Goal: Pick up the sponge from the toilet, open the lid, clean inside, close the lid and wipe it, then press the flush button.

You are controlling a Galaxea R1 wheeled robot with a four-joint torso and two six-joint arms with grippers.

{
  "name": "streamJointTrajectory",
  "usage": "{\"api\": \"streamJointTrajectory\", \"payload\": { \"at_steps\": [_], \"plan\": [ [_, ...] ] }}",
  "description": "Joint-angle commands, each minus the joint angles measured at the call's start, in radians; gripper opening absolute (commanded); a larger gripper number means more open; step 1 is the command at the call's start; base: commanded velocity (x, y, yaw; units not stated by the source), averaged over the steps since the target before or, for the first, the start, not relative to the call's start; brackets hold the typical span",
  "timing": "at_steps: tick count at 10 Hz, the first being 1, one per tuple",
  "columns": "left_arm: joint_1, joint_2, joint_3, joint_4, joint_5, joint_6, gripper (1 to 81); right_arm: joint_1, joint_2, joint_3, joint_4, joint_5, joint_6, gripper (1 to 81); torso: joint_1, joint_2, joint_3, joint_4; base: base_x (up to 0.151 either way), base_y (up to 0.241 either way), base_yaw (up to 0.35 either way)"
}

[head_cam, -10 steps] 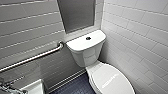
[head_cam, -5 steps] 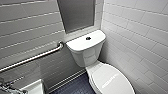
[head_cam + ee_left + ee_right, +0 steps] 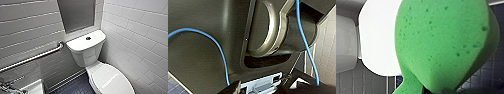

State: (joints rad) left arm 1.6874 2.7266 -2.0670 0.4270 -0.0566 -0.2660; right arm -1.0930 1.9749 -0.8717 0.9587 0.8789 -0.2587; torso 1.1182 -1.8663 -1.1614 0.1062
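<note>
Two tiled walls meet in a corner behind the toilet (image 3: 85, 56). Head view, L to R: the left wall (image 3: 25, 25) has long grey-white tiles w/ a chrome grab bar (image 3: 37, 57) fixed on it, sloping up toward the tank. Below that, at the bottom corner, is the edge of a white sink (image 3: 33, 88) w/ a chrome tap (image 3: 7, 86). The floor (image 3: 75, 86) is small dark blue tiles, w/ a pale skirting strip (image 3: 66, 80) along the wall foot. Above the tank, a flat grey panel (image 3: 76, 13) is set in the wall. The tank cover (image 3: 80, 43) is white & glossy, w/ a dark round flush button (image 3: 88, 38) on top. The lid (image 3: 112, 80) is down over the bowl, smooth white. The right wall (image 3: 140, 30) is white brick-pattern tiles, close beside the bowl.

Left wrist view: robot's own dark body + a blue cable (image 3: 221, 57). The left gripper (image 3: 265, 86) is low in that view; can't tell if it's wide or narrow.

Right wrist view: the sponge (image 3: 443, 42), bright green & pitted, sits right up at the camera, clamped in the right gripper (image 3: 436, 90) at its narrow middle. It's in front of the closed lid & dark floor tiles, w/ the tank to one side.
</note>
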Motion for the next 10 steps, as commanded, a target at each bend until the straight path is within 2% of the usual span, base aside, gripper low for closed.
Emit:
{"api": "streamJointTrajectory", "payload": {
  "at_steps": [1, 2, 4, 6, 8, 10],
  "plan": [
    [0.036, -0.010, 0.025, 0.007, 0.072, 0.002, 81.1, 0.296, 0.009, 0.053, 0.280, -0.058, -0.310, 1.0, 0.000, 0.000, 0.000, 0.000, 0.000, 0.000, 0.000],
    [0.036, -0.010, 0.024, 0.006, 0.070, 0.002, 81.1, 0.377, 0.029, 0.036, 0.339, -0.096, -0.335, 1.0, 0.000, 0.000, 0.000, 0.000, 0.000, 0.000, 0.000],
    [0.038, -0.010, 0.022, 0.006, 0.070, 0.002, 81.1, 0.504, 0.089, 0.002, 0.471, -0.098, -0.415, 1.0, 0.000, 0.000, 0.000, 0.000, 0.000, 0.000, 0.000],
    [0.038, -0.007, 0.018, 0.004, 0.072, 0.001, 81.1, 0.596, 0.161, -0.103, 0.523, -0.129, -0.422, 1.0, 0.000, 0.000, 0.000, 0.000, 0.000, 0.000, 0.000],
    [0.038, -0.010, 0.015, -0.002, 0.072, 0.001, 81.1, 0.681, 0.256, -0.261, 0.641, -0.214, -0.422, 1.0, 0.000, 0.000, 0.000, 0.000, 0.000, 0.000, 0.000],
    [0.039, -0.007, 0.010, -0.004, 0.072, 0.001, 81.1, 0.747, 0.313, -0.433, 0.712, -0.382, -0.424, 1.0, 0.000, 0.000, 0.000, 0.000, 0.000, 0.000, 0.000]
  ]
}}
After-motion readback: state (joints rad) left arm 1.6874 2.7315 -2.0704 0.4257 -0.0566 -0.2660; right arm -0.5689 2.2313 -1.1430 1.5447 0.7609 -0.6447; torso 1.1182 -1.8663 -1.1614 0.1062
